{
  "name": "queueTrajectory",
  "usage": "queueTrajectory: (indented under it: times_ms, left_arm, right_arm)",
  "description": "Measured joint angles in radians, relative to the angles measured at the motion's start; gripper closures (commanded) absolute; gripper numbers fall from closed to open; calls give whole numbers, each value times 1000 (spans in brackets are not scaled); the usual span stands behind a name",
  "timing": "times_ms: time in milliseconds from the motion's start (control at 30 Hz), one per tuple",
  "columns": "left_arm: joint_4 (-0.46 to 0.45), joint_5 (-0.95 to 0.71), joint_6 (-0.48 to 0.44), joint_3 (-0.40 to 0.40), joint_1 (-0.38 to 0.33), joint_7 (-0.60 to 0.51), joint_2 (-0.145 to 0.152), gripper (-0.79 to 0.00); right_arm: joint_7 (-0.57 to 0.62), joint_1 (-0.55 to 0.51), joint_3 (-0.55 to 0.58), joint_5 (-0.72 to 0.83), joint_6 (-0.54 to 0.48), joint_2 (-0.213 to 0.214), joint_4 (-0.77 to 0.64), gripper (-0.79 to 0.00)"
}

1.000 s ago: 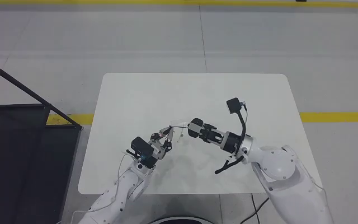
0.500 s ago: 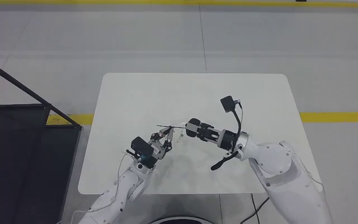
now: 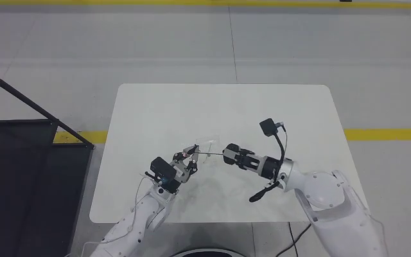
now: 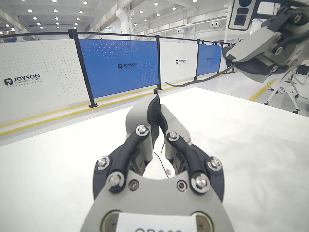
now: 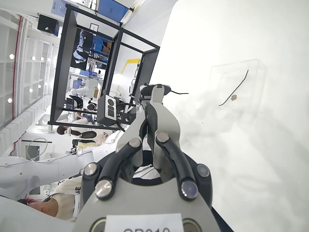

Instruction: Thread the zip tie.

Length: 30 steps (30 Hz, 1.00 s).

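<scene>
Above the desk, the left claw pinches the head of the zip tie and the right claw clamps its strap, whose free tip appears just short of the head, so the threading itself is not yet done.

A white desk is standing on a pale grey floor, with a yellow floor line showing on either side of it. A clear plastic box is sitting on the desk, holding a small brown scrap. A black metal frame is standing just beside the desk's left edge. A fence of blue and white perforated panels is lining the hall beyond.
</scene>
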Motion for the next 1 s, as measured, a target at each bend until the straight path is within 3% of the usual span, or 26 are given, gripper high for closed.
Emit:
queueTrajectory:
  times_ms: [1000]
  left_arm:
    - [0,0,0,0,0,0,0,0]
  right_arm:
    - [0,66,-11,33,85,-4,64,0]
